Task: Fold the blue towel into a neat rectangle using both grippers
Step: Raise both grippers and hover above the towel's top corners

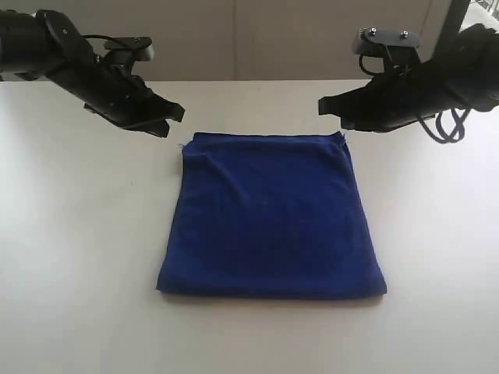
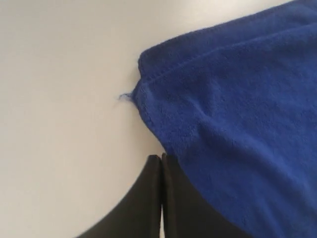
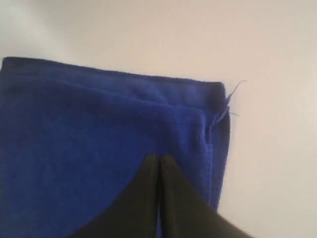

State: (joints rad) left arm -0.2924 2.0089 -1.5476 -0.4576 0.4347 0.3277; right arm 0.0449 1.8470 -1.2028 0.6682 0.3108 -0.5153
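Exterior view: the blue towel (image 1: pixel 269 218) lies flat in the middle of the frame on a plain white table (image 1: pixel 78 273). It's folded into a tidy four-sided pad that's soft and fuzzy, with a thick doubled edge along the bottom. It looks narrower at the top than at the bottom, and from this angle it's hard to say which side is really the long one; its edges run pretty much square to the frame. The left gripper (image 1: pixel 173 114) hangs at upper left, just off the towel's top-left corner. The right gripper (image 1: pixel 326 104) hangs at upper right by the top-right corner, with black cables looping behind it. Both are above the cloth and neither is gripping it. Left wrist view: the left gripper (image 2: pixel 161 166) has its two black fingers pressed together with only a hairline slit between them and nothing in it. The towel (image 2: pixel 237 109) fills the right side. Two layers show at its corner, with a stitched hem (image 2: pixel 148 74) and one loose thread (image 2: pixel 125 96) poking out onto the table. Right wrist view: the right gripper (image 3: pixel 159 163) is also pinched closed and empty, sitting over the towel (image 3: pixel 89 129). Stacked layers show along the cloth's upper edge, and loose threads (image 3: pixel 233 94) curl off the corner at upper right.
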